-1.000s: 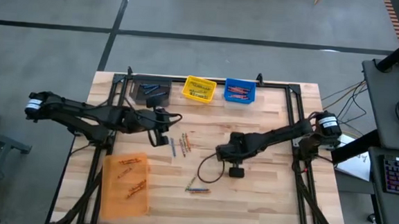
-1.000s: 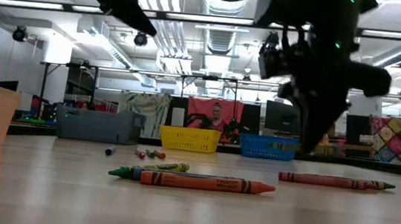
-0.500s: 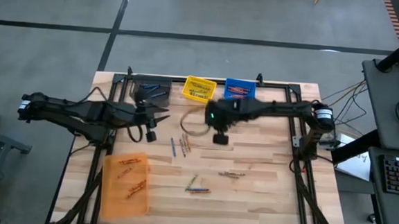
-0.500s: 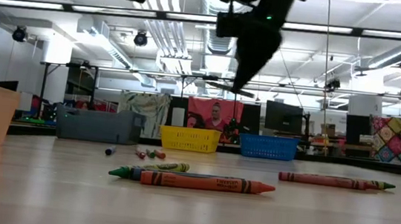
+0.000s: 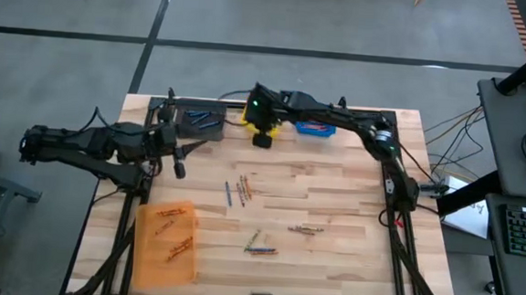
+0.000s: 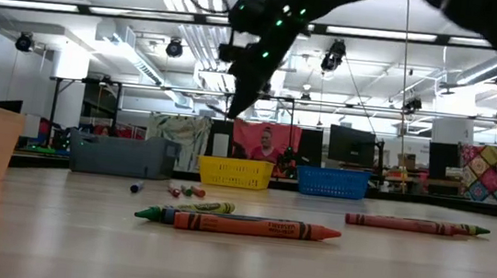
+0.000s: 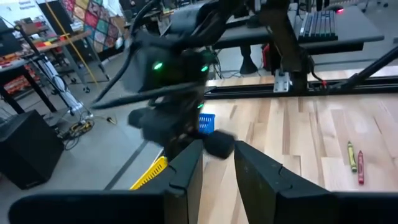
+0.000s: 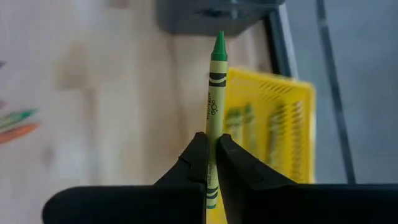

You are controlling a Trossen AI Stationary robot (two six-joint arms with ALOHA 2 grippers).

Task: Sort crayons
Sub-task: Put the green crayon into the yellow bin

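Right tool (image 8: 211, 158) pinches yellow-green crayon (image 8: 214, 93) above yellow bin (image 8: 273, 130).

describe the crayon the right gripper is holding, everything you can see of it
The yellow-green crayon is a thin wax stick in a yellow-green paper wrapper with black bands and print, its bare pointed tip green. The right gripper is shut on its lower part, tip pointing away from the wrist. It is held in the air beside the yellow bin, touching only the fingers.
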